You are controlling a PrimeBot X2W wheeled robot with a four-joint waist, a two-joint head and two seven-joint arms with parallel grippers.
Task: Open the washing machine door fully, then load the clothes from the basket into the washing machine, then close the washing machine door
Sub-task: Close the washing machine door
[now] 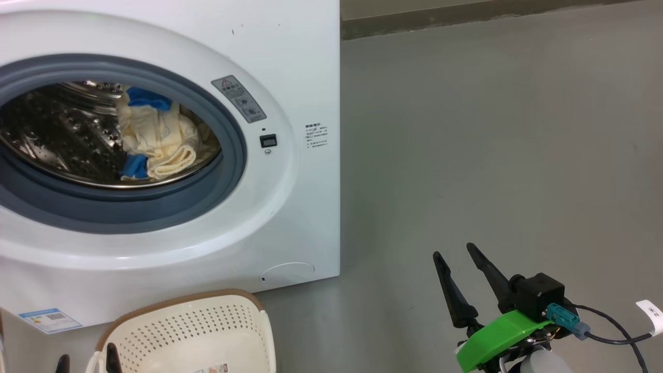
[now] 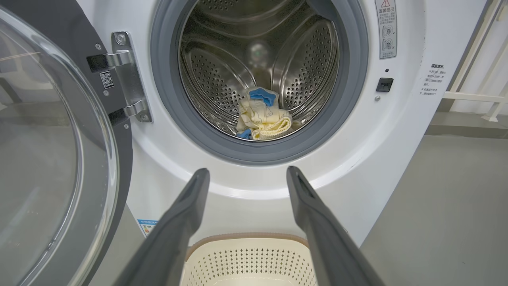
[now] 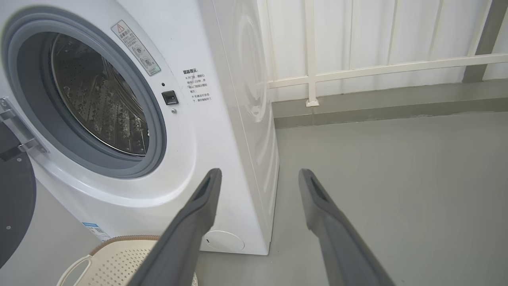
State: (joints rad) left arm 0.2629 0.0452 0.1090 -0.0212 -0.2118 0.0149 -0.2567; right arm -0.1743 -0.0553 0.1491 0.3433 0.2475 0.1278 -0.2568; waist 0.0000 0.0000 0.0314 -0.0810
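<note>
One washing machine (image 1: 300, 57) stands with its one washing machine door (image 2: 51, 167) swung wide open. One basket (image 1: 207, 321) sits on the floor (image 1: 466, 155) just before it. One bundle of clothes (image 1: 155, 140) lies in the drum (image 2: 222, 71); the garments cannot be counted. Two tools, the left tool (image 2: 247, 171) and the right tool (image 3: 260, 171), gape fully, holding and touching nothing.

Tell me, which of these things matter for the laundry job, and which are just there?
Part of the job: the washing machine, its open door, the cream-yellow clothes in the drum, the basket.
Just there: the white railing, the warning sticker, the grey floor.
</note>
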